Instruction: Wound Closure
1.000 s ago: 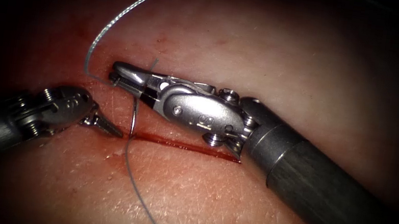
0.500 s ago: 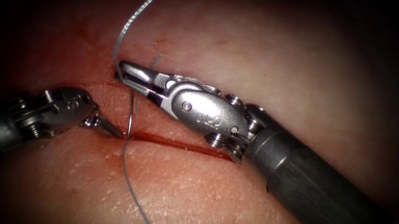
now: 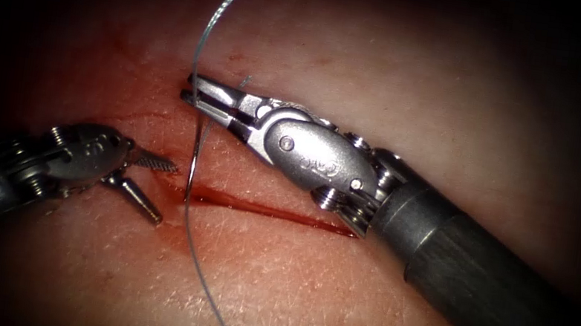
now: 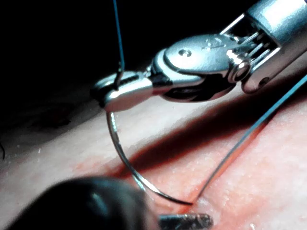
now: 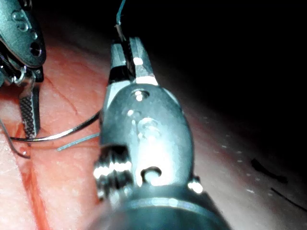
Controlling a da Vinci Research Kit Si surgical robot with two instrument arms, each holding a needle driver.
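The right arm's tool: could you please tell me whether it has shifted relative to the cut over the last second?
Yes. The right arm's tool, shut on the needle near its thread end, has moved up and slightly right, away from the cut.

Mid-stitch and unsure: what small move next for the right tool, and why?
Probably roll the right tool along the needle's curve: it grips the needle's tail end, the tip meets the tissue at the cut's left end, and the left tool is open, empty.
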